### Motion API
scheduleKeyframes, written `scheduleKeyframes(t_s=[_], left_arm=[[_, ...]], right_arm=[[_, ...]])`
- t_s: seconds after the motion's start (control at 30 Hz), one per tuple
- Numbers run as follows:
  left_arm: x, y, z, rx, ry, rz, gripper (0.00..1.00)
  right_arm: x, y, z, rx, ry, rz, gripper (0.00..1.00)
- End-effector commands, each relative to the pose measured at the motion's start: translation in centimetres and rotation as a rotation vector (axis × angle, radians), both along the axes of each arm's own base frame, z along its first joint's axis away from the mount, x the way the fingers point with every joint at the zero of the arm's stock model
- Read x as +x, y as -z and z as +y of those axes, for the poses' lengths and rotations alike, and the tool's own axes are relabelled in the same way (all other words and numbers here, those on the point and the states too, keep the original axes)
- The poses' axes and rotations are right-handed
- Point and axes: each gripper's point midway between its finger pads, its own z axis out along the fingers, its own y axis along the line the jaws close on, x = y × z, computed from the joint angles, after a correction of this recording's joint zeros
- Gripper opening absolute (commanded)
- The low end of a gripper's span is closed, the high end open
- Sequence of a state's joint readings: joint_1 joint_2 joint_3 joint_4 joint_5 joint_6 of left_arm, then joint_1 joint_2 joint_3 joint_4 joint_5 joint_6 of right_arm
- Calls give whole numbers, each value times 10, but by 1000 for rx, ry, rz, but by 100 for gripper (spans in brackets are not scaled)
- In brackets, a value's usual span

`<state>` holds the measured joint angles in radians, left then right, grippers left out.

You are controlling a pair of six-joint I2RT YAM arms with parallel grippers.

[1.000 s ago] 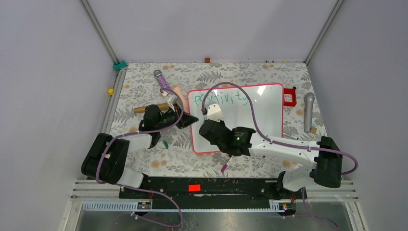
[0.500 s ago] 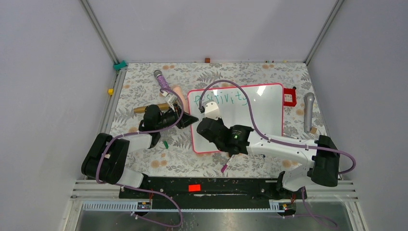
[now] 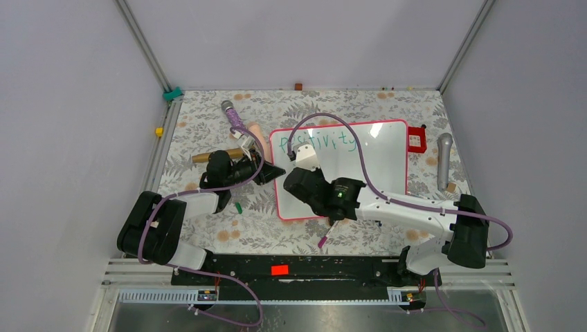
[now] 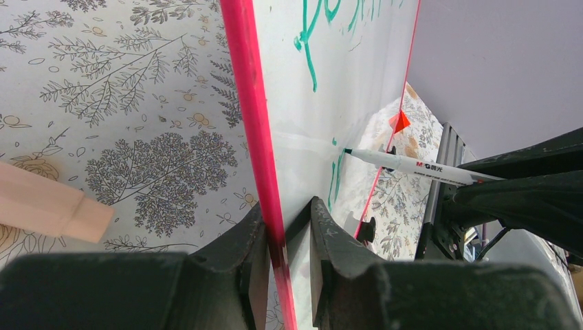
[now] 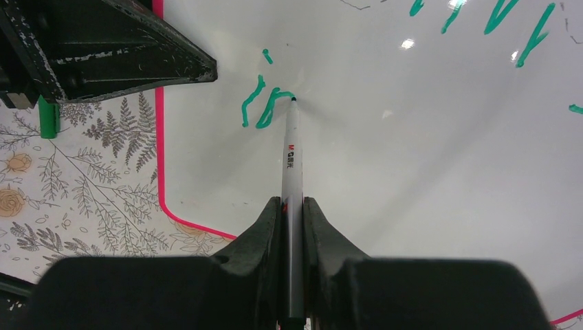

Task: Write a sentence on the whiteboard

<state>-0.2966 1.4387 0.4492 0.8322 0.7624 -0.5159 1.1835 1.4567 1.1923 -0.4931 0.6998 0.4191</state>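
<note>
The whiteboard (image 3: 377, 173) stands tilted on the floral table, with green "positivity" written along its top. My left gripper (image 3: 275, 172) is shut on the board's pink-red left edge (image 4: 256, 124), one finger on each side (image 4: 282, 230). My right gripper (image 5: 292, 210) is shut on a white marker (image 5: 291, 151). The marker's tip touches the board (image 5: 426, 151) at the end of a few green strokes (image 5: 260, 103) that start a second line near the left edge. The marker also shows in the left wrist view (image 4: 412, 165). In the top view the right wrist (image 3: 315, 187) hides the marker.
A green cap (image 3: 238, 207) lies left of the board. A wooden block (image 3: 232, 155), a purple microphone (image 3: 232, 114) and a peach object (image 3: 257, 133) lie behind my left arm. A red box (image 3: 416, 139) and a grey microphone (image 3: 444, 160) lie right of the board. A pink marker (image 3: 323, 241) lies in front.
My right wrist has shifted slightly left and away from the bases over the board with the marker. My left gripper has kept its hold on the board's edge.
</note>
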Motion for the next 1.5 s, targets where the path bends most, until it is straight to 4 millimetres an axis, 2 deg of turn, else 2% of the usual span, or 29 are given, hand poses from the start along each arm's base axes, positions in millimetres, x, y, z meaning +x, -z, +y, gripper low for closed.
scheduleKeyframes(t_s=[0.0,0.33,0.53,0.63,0.8,0.87,0.93,1.13,1.3,1.47], left_arm=[[34,3,23,103,-169,-149,0],[35,3,23,103,-169,-147,0],[35,3,23,105,-169,-146,0],[35,3,22,104,-168,-145,0],[34,3,23,103,-170,-143,0],[34,3,23,102,-172,-144,0],[34,3,23,102,-175,-146,0],[33,4,21,105,-171,-150,0],[33,4,20,119,-178,-150,0],[33,6,18,124,-179,-147,0]], right_arm=[[4,-8,-15,-7,52,-22,0],[-13,14,-13,-29,-12,81,0],[-15,14,-15,-39,-14,92,0],[-15,5,-15,-14,-16,82,0],[-16,-33,-16,119,-29,23,0],[-15,-48,-22,165,-25,-14,0],[-12,-54,-30,180,-9,-36,0],[-3,-44,-53,242,73,-8,0],[-10,-35,-55,333,19,-11,0],[-14,-41,-58,386,-7,-43,0]])
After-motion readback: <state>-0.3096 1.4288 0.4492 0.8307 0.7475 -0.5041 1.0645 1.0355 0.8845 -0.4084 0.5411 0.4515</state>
